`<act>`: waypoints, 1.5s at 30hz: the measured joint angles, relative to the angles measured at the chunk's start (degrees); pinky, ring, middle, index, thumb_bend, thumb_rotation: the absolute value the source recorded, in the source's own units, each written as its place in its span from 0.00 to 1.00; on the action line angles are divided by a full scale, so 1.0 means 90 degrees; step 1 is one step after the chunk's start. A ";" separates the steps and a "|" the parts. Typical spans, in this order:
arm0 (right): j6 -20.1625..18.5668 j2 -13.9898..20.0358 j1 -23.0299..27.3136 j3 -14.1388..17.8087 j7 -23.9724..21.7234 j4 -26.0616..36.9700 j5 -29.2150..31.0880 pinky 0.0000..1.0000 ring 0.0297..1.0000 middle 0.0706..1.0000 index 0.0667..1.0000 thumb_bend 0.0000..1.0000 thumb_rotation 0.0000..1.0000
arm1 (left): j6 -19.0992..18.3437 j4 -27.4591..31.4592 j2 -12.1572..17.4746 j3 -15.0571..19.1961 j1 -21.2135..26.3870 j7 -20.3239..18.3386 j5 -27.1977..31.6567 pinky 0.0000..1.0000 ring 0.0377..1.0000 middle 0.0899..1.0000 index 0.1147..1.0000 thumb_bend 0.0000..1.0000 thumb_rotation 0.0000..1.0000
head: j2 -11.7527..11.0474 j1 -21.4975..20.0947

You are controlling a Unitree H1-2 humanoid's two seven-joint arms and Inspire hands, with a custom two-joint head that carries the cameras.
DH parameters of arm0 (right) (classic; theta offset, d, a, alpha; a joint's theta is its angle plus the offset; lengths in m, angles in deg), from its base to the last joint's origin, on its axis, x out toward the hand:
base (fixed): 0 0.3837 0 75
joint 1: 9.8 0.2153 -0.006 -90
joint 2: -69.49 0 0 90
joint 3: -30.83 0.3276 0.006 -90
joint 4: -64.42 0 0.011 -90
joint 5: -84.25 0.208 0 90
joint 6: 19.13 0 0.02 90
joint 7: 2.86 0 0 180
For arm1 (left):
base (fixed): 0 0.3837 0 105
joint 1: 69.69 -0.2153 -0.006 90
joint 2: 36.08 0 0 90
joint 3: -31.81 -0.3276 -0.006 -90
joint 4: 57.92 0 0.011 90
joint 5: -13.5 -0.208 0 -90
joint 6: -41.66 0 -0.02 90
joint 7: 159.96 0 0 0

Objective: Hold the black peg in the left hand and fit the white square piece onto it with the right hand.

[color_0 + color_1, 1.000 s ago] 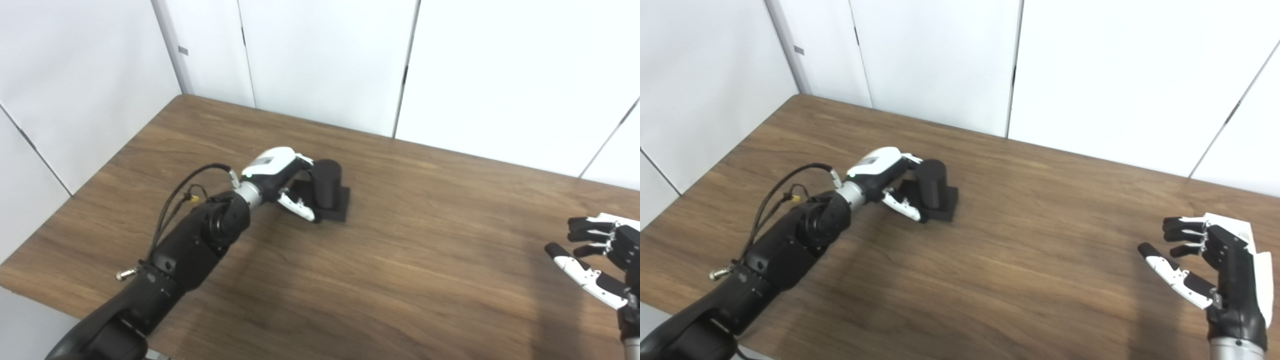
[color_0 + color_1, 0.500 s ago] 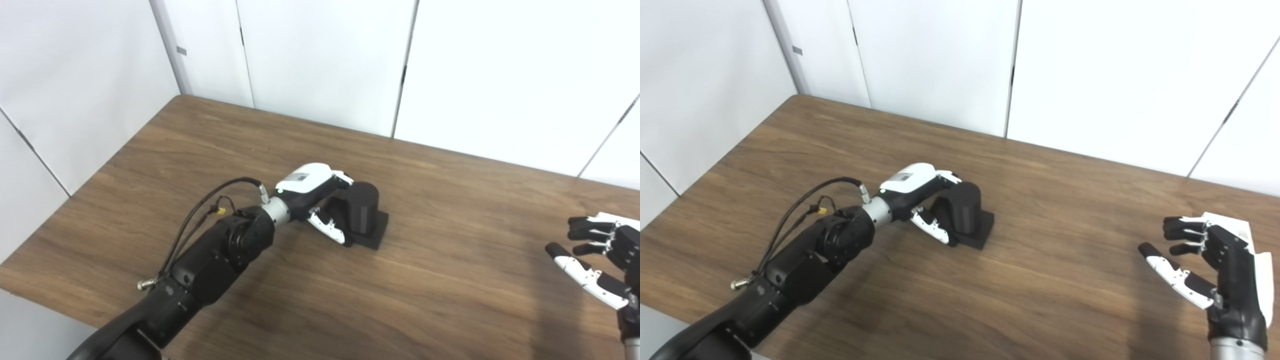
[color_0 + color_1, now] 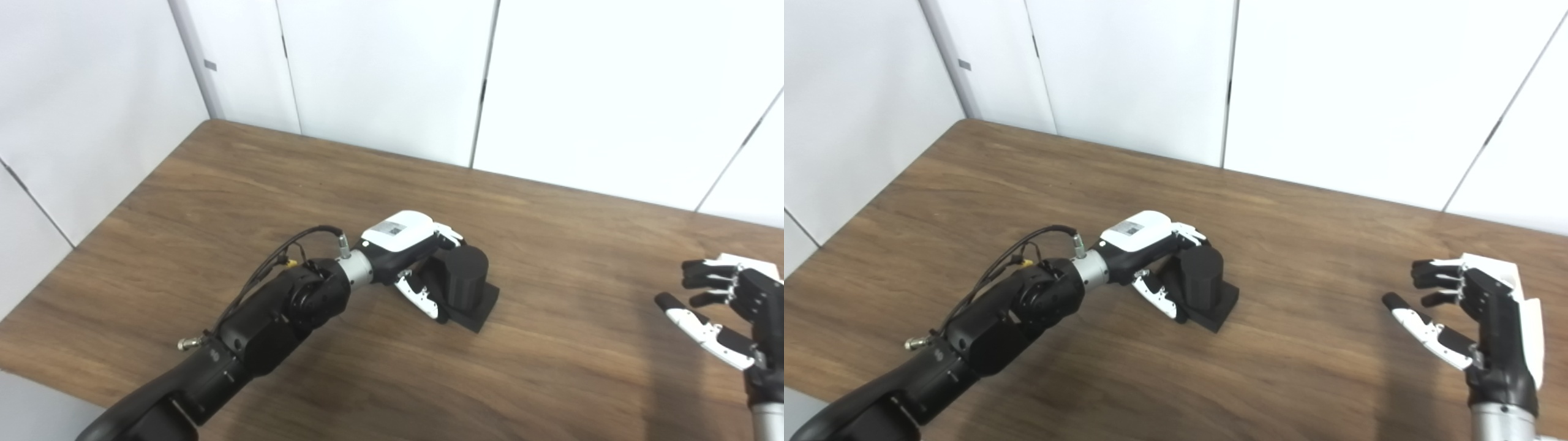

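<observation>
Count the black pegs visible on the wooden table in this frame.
1. The black cylindrical peg on its square base stands near the middle of the brown wooden table, gripped by the left hand. No white square piece is visible.

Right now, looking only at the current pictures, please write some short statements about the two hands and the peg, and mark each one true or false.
1. The left hand is closed around the black peg. True.
2. The black peg is lifted high above the table. False: its square base sits at the table surface, though contact is hard to confirm.
3. The right hand holds nothing, fingers apart. True.
4. The white square piece is already fitted on the peg. False: no white piece is on the peg, and none is visible anywhere.
5. The two hands are touching. False: they are far apart, at opposite sides of the table.
</observation>
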 measured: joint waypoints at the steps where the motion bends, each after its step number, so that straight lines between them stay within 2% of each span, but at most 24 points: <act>1: 0.0015 0.0000 -0.0004 0.0000 0.0001 -0.0008 -0.0006 0.45 0.55 0.60 0.45 0.49 0.12 | 0.0034 -0.0028 -0.0009 -0.0048 0.0023 0.0003 -0.0028 0.74 0.90 0.82 0.42 0.52 0.07 | 0.0000 -0.0001; 7: 0.0260 0.0015 -0.0028 -0.0001 0.0028 -0.0127 -0.0071 0.44 0.55 0.59 0.45 0.49 0.12 | 0.0082 -0.0072 -0.0073 -0.0414 0.0231 -0.0015 -0.0176 0.76 0.90 0.84 0.42 0.52 0.07 | 0.0039 -0.0391; 8: 0.0282 0.0015 -0.0029 -0.0002 0.0029 -0.0128 -0.0074 0.44 0.55 0.59 0.45 0.49 0.12 | 0.0092 -0.0068 -0.0073 -0.0464 0.0260 -0.0021 -0.0206 0.76 0.90 0.84 0.42 0.52 0.07 | 0.0059 -0.0691; 11: 0.0320 0.0035 -0.0030 -0.0001 0.0031 -0.0134 -0.0149 0.45 0.57 0.59 0.45 0.49 0.12 | 0.0099 -0.0051 -0.0053 -0.0586 0.0355 -0.0084 -0.0224 0.77 0.91 0.85 0.42 0.52 0.07 | 0.0049 -0.1200; 13: 0.0365 0.0078 -0.0026 0.0000 0.0033 -0.0134 -0.0197 0.44 0.55 0.59 0.46 0.49 0.12 | 0.0107 -0.0051 -0.0040 -0.0637 0.0422 -0.0187 -0.0224 0.78 0.91 0.85 0.42 0.52 0.07 | 0.0049 -0.1202; 14: 0.0401 0.0117 -0.0013 0.0001 0.0033 -0.0132 -0.0216 0.44 0.55 0.60 0.46 0.49 0.12 | 0.0117 -0.0051 -0.0034 -0.0654 0.0443 -0.0224 -0.0223 0.78 0.91 0.85 0.42 0.52 0.07 | 0.0030 -0.1444; 16: 0.0409 0.0198 0.0054 0.0017 0.0033 -0.0124 -0.0254 0.43 0.54 0.60 0.46 0.49 0.13 | 0.0142 -0.0052 -0.0011 -0.0671 0.0470 -0.0260 -0.0222 0.78 0.91 0.85 0.42 0.52 0.07 | 0.0010 -0.1621; 21: 0.0388 0.0435 0.0458 0.0073 -0.0026 0.0005 -0.0342 0.45 0.54 0.60 0.46 0.49 0.13 | 0.0324 -0.0160 0.0012 -0.0688 0.0547 -0.0266 -0.0222 0.76 0.90 0.83 0.42 0.52 0.07 | -0.0088 -0.1876; 26: 0.0230 0.0800 0.1005 0.0091 -0.0214 0.0211 -0.0581 0.42 0.52 0.59 0.46 0.50 0.14 | 0.0591 -0.0295 0.0049 -0.0688 0.0621 -0.0262 -0.0221 0.75 0.89 0.83 0.42 0.52 0.07 | -0.0156 -0.2149; 28: 0.0146 0.0964 0.1167 0.0095 -0.0282 0.0213 -0.0663 0.41 0.51 0.59 0.46 0.50 0.14 | 0.0617 -0.0295 0.0060 -0.0682 0.0618 -0.0263 -0.0217 0.75 0.89 0.83 0.42 0.52 0.06 | -0.0185 -0.2315; 29: 0.0099 0.1020 0.1236 0.0092 -0.0317 0.0213 -0.0716 0.41 0.51 0.59 0.46 0.50 0.14 | 0.0630 -0.0295 0.0074 -0.0679 0.0616 -0.0263 -0.0215 0.75 0.89 0.83 0.42 0.52 0.06 | -0.0243 -0.2596; 32: -0.0040 0.1166 0.1379 0.0084 -0.0487 0.0213 -0.0799 0.42 0.52 0.60 0.46 0.50 0.14 | 0.0682 -0.0295 0.0110 -0.0662 0.0602 -0.0262 -0.0207 0.75 0.89 0.83 0.42 0.52 0.06 | -0.0438 -0.3153; 34: -0.0187 0.1261 0.1461 0.0041 -0.0664 0.0209 -0.0861 0.43 0.54 0.62 0.46 0.50 0.13 | 0.0750 -0.0296 0.0139 -0.0646 0.0587 -0.0262 -0.0205 0.77 0.89 0.83 0.42 0.52 0.06 | -0.0536 -0.3320; 36: -0.0416 0.1510 0.1540 -0.0088 -0.0971 0.0192 -0.0936 0.47 0.59 0.67 0.46 0.50 0.13 | 0.0841 -0.0309 0.0166 -0.0631 0.0571 -0.0250 -0.0206 0.77 0.89 0.82 0.42 0.52 0.06 | -0.0595 -0.3438; 39: -0.0779 0.2084 0.1768 -0.0369 -0.1679 0.0111 -0.1132 0.55 0.68 0.73 0.46 0.50 0.13 | 0.1051 -0.0449 0.0202 -0.0568 0.0536 -0.0130 -0.0188 0.76 0.88 0.81 0.42 0.52 0.06 | -0.0722 -0.3671; 40: -0.0816 0.2271 0.1838 -0.0452 -0.1845 0.0052 -0.1193 0.57 0.70 0.75 0.51 0.53 0.11 | 0.1141 -0.0507 0.0215 -0.0552 0.0525 -0.0057 -0.0178 0.76 0.88 0.81 0.42 0.52 0.06 | -0.0761 -0.3731; 42: -0.0995 0.2597 0.2035 -0.0586 -0.2155 -0.0123 -0.1381 0.60 0.75 0.79 0.69 0.63 0.06 | 0.1274 -0.0585 0.0241 -0.0521 0.0493 0.0035 -0.0143 0.76 0.87 0.81 0.42 0.52 0.06 | -0.0810 -0.3839; 45: -0.1183 0.2870 0.2284 -0.0746 -0.2459 -0.0417 -0.1544 0.62 0.77 0.81 0.73 0.66 0.05 | 0.1455 -0.0730 0.0243 -0.0466 0.0473 0.0131 -0.0089 0.75 0.87 0.81 0.42 0.52 0.06 | -0.0888 -0.4024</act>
